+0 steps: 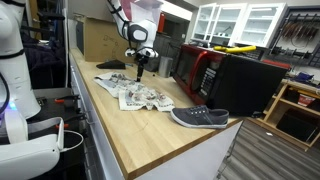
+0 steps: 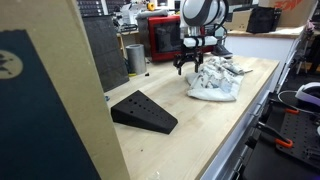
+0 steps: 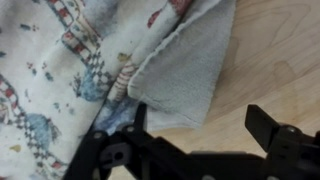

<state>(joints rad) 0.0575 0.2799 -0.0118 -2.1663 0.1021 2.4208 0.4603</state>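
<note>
Cloth (image 1: 140, 96), patterned and crumpled, lies on the wooden counter (image 1: 130, 140), its long axis running from far left to near right in an exterior view. Gripper (image 1: 139, 72) hangs just above its far edge, jaws spread wide and empty; in the wrist view a folded corner (image 3: 185, 75) points toward it.

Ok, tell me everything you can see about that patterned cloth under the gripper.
The cloth is soft, pale fabric printed with small coloured figures and checked bands. It lies crumpled on the wooden table, one corner folded over to show a plain grey underside. The open gripper hangs just above it, not visibly touching.
</note>
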